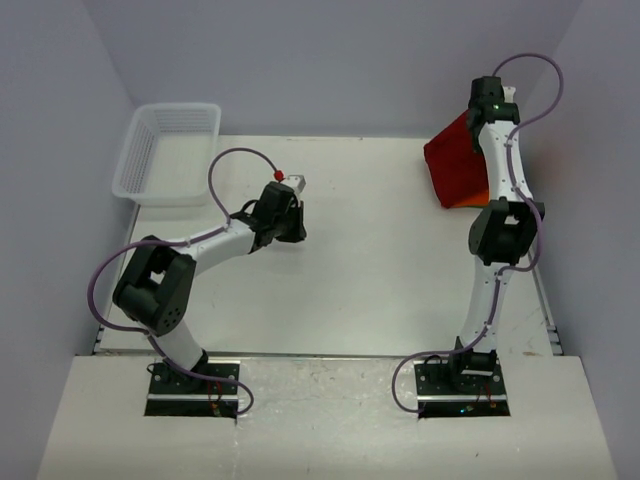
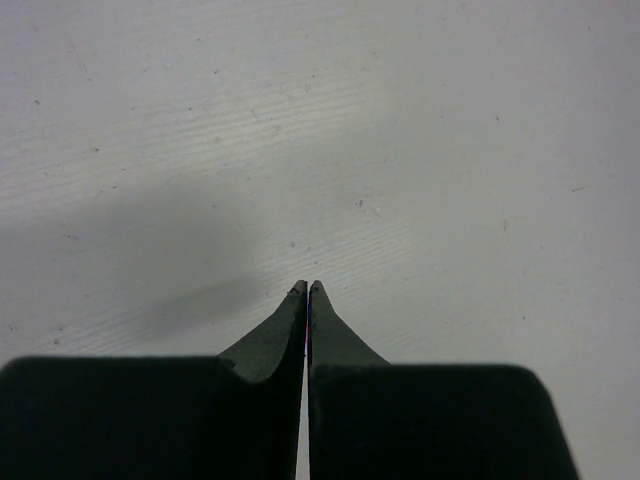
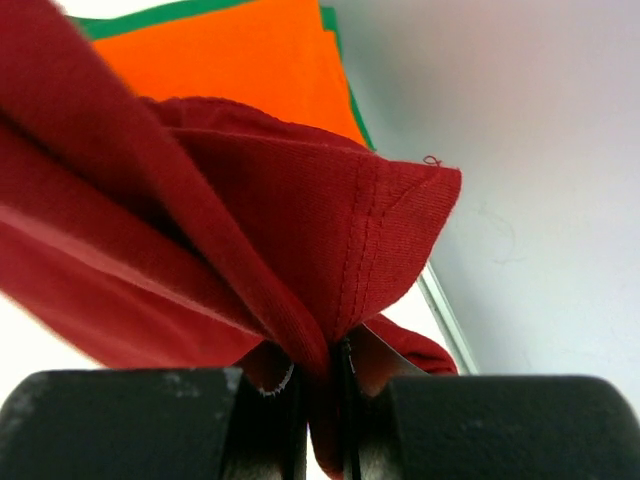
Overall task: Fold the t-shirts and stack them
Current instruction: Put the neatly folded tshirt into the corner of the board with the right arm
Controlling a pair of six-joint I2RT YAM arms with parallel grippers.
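At the far right corner of the tabletop (image 1: 360, 250), seen from above, the right hand (image 1: 476, 128) is holding up the dark red t-shirt (image 1: 448, 165), which is hanging close to the side wall with a strip of the orange t-shirt (image 1: 476, 196) showing at its near edge. The left hand (image 1: 288, 218) is hovering over bare surface toward the middle left, well apart from the cloth, and a white mesh basket (image 1: 130, 172) is sitting at the far left corner. Through the left wrist camera, that hand's jaws are pressing together with only a hairline slit between them and nothing caught in it. Through the right wrist camera, the right hand is pinching a hemmed fold of the dark red cloth, jaws closed tight on it. The fabric is draping away in loose ridges in front of the orange shirt, with a thin edge of the green t-shirt (image 3: 160, 17) showing behind. I am judging the shirt to be light, soft and limp, likely to sag and twist from a single pinch; gripping the stitched hem or shoulder seams at two corners looks surest for spreading it flat.
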